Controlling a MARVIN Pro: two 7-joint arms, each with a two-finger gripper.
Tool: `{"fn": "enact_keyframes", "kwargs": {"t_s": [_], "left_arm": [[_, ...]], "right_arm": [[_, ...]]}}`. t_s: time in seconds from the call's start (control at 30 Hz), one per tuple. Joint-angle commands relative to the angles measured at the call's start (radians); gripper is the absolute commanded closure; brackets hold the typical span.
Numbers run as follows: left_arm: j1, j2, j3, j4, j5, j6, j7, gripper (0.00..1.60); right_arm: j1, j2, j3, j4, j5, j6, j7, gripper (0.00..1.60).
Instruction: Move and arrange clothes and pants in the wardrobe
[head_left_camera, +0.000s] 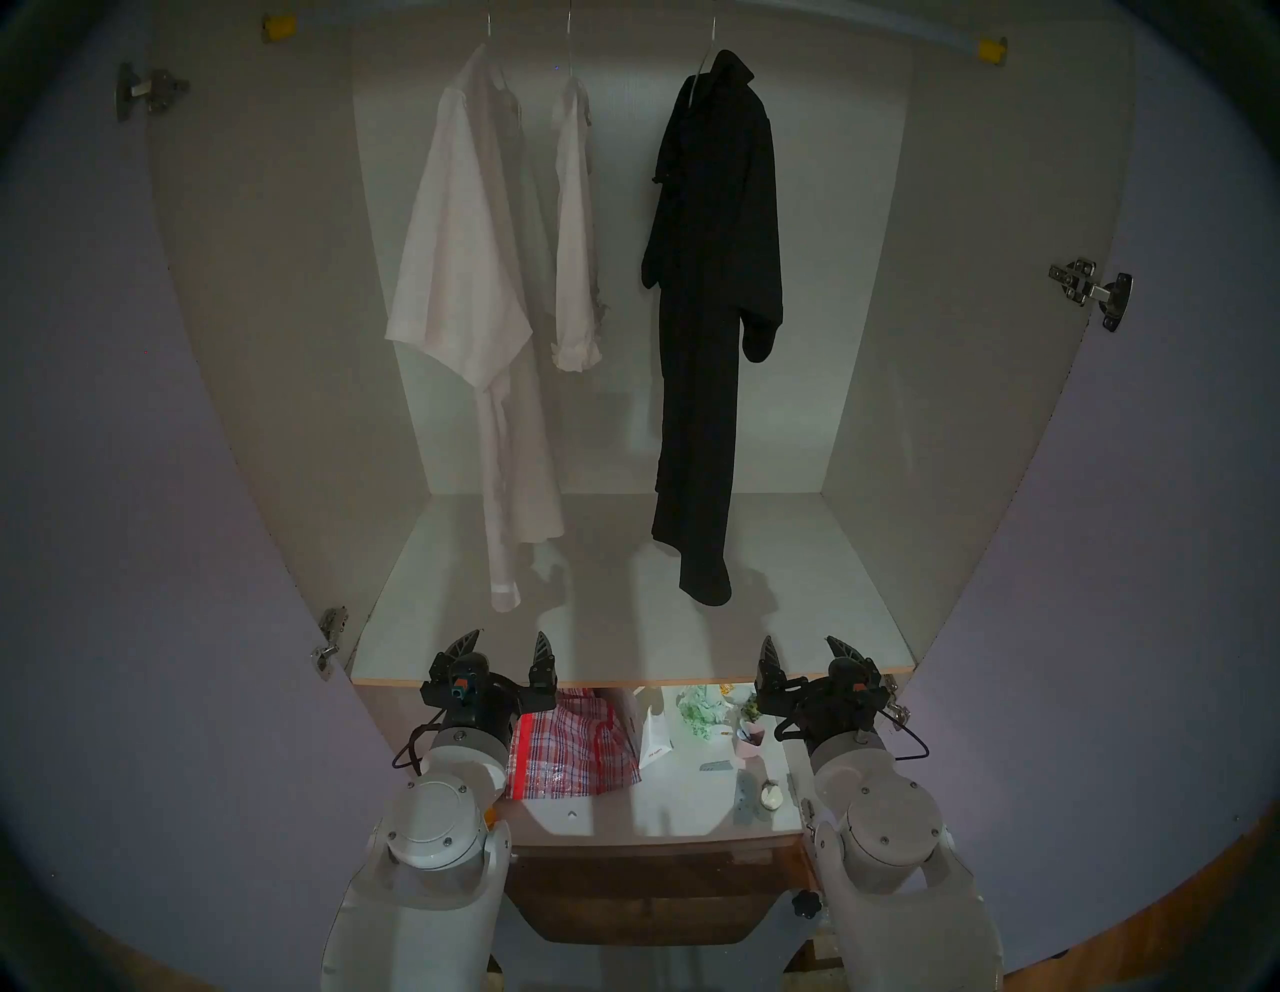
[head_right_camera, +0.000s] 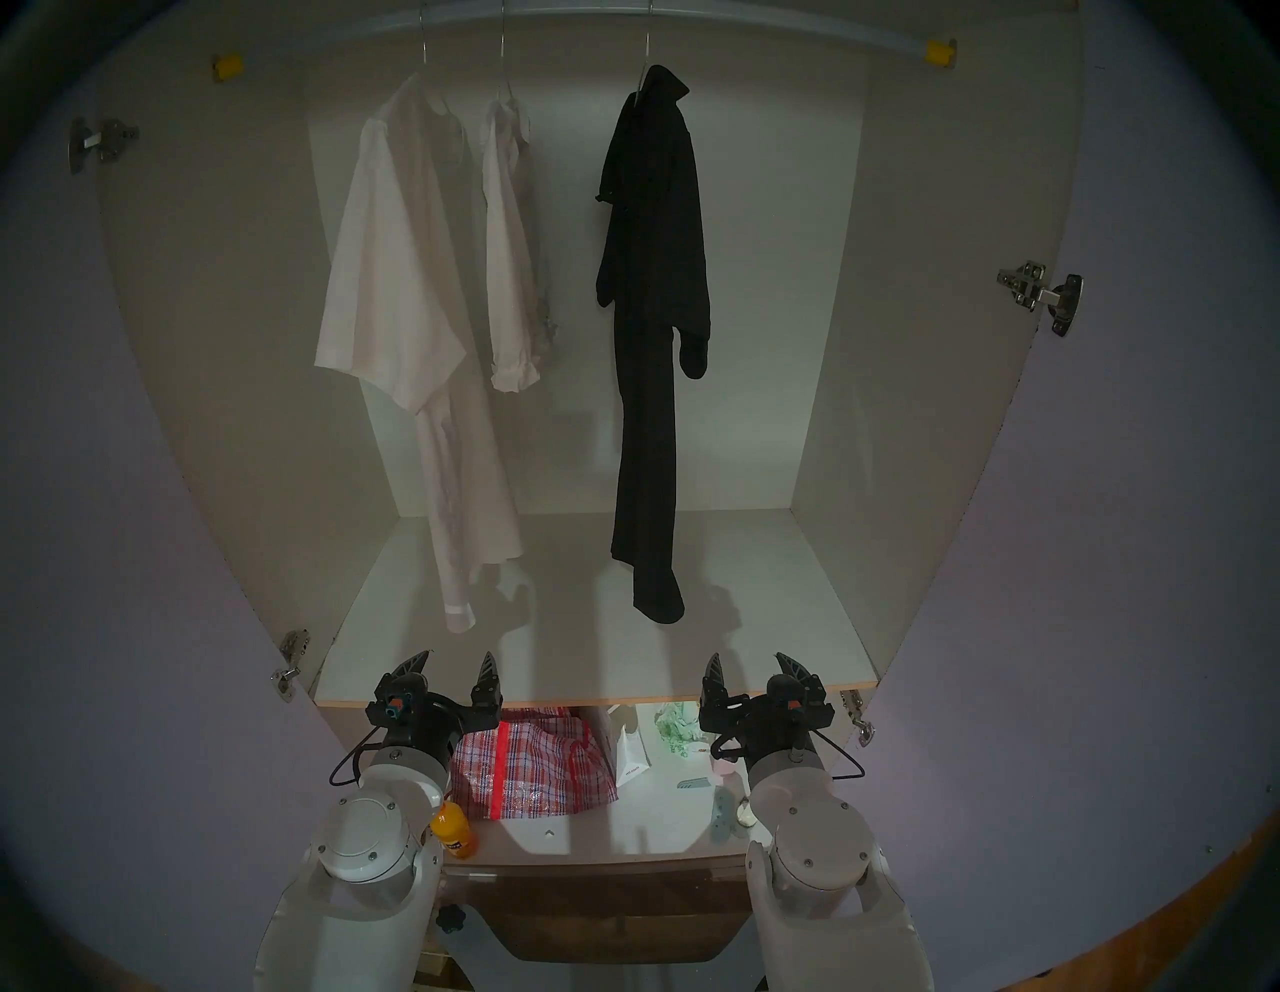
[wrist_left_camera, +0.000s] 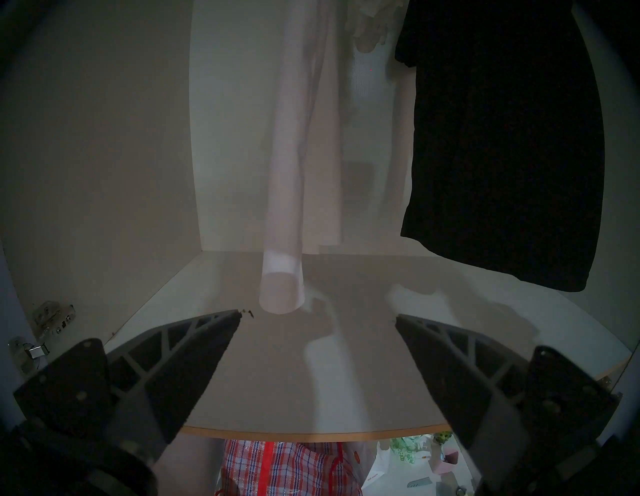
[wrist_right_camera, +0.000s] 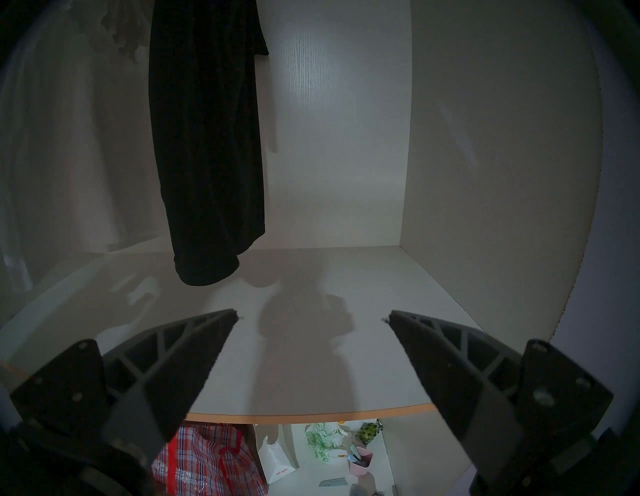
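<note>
Inside the open wardrobe (head_left_camera: 263, 312) three garments hang from the rail (head_right_camera: 796, 24). A large white shirt (head_left_camera: 464, 277) is at the left. A small white frilly-cuffed blouse (head_left_camera: 575, 228) hangs beside it, and a long black collared garment (head_left_camera: 713, 277) hangs right of centre. My left gripper (head_left_camera: 505, 651) is open and empty at the shelf's front edge, below the white shirt. My right gripper (head_left_camera: 803, 651) is also open and empty at the front edge, right of the black garment's hem (wrist_right_camera: 207, 266). The white sleeve's cuff (wrist_left_camera: 282, 287) hangs just above the shelf.
The wood-edged shelf (head_left_camera: 623, 609) lies under the clothes. Below it sit a red plaid woven bag (head_left_camera: 575, 748), a white paper bag (head_left_camera: 654, 741), a pink cup (wrist_right_camera: 360, 459) and small items. An orange bottle (head_right_camera: 454, 828) stands by my left arm. Lilac doors (head_left_camera: 104, 485) stand open on both sides.
</note>
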Motion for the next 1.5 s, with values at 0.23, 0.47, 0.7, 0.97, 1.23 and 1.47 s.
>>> {"fn": "enact_keyframes", "kwargs": {"t_s": [0.23, 0.47, 0.7, 0.97, 1.23, 1.47], "left_arm": [[-0.132, 0.004, 0.054, 0.099, 0.036, -0.018, -0.007, 0.0], [-0.224, -0.01, 0.083, 0.216, 0.048, 0.017, 0.018, 0.0], [-0.322, -0.028, 0.045, 0.326, -0.049, 0.013, 0.03, 0.0], [-0.345, -0.026, 0.043, 0.353, -0.042, -0.017, 0.053, 0.0], [-0.345, -0.022, 0.048, 0.354, -0.047, -0.018, 0.058, 0.0], [-0.345, -0.01, 0.042, 0.369, -0.047, -0.026, 0.067, 0.0]], "right_arm": [[0.008, -0.002, 0.0, -0.022, 0.001, -0.004, 0.001, 0.0], [0.007, -0.002, 0.0, -0.023, 0.001, -0.004, 0.001, 0.0], [0.008, -0.002, 0.0, -0.022, 0.001, -0.004, 0.001, 0.0], [0.007, -0.003, 0.0, -0.023, 0.001, -0.004, 0.001, 0.0], [0.007, -0.003, 0.0, -0.023, 0.001, -0.004, 0.001, 0.0], [0.007, -0.003, 0.0, -0.023, 0.0, -0.004, 0.002, 0.0]]}}
